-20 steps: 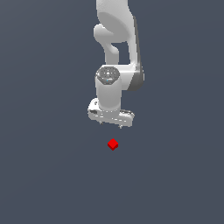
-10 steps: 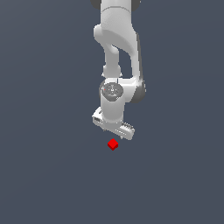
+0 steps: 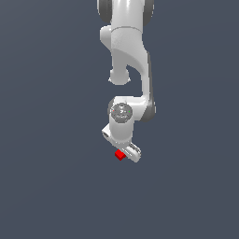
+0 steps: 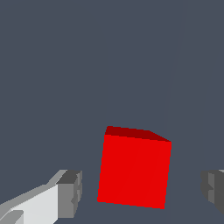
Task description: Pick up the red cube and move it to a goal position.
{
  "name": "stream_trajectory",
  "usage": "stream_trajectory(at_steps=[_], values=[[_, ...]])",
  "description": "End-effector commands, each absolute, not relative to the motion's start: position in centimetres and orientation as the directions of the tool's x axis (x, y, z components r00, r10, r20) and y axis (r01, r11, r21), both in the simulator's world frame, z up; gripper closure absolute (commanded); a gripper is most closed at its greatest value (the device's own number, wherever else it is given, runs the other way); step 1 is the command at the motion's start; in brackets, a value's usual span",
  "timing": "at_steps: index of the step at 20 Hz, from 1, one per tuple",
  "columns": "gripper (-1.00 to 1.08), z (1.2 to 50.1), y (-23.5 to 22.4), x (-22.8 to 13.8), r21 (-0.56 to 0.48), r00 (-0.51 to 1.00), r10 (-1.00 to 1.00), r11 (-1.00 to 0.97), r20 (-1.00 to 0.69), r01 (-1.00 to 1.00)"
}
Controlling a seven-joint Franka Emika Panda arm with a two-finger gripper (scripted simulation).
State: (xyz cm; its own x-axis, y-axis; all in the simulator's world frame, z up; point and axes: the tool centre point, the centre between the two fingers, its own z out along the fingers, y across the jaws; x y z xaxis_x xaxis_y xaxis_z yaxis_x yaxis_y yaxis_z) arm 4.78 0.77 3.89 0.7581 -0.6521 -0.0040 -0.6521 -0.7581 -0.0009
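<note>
The red cube (image 3: 120,155) is a tiny plain red block on the dark grey floor, slightly covered by the white hand of the arm in the exterior view. In the wrist view the red cube (image 4: 133,168) fills the gap between the two grey-tipped fingers (image 4: 70,192), with clear space on both sides, so neither pad touches it. My gripper (image 4: 142,190) stands open around the cube. In the exterior view my gripper (image 3: 125,153) is tilted, right over the cube.
The arm's white links (image 3: 128,51) rise straight above the hand. All around lies an even dark grey surface (image 3: 56,177) with no other objects in sight.
The hand has come down and tilted, from above the cube to right over it. The cube has stayed where it was.
</note>
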Motion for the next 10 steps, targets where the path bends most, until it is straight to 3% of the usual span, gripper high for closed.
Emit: stream_trajectory(at_steps=[1, 10], values=[[-0.92, 3.2, 0.7, 5.3, -0.001, 0.729, -0.685, -0.729, -0.002, -0.685], [-0.92, 2.0, 0.6, 6.1, 0.0, 0.681, -0.732, -0.681, 0.0, -0.732]])
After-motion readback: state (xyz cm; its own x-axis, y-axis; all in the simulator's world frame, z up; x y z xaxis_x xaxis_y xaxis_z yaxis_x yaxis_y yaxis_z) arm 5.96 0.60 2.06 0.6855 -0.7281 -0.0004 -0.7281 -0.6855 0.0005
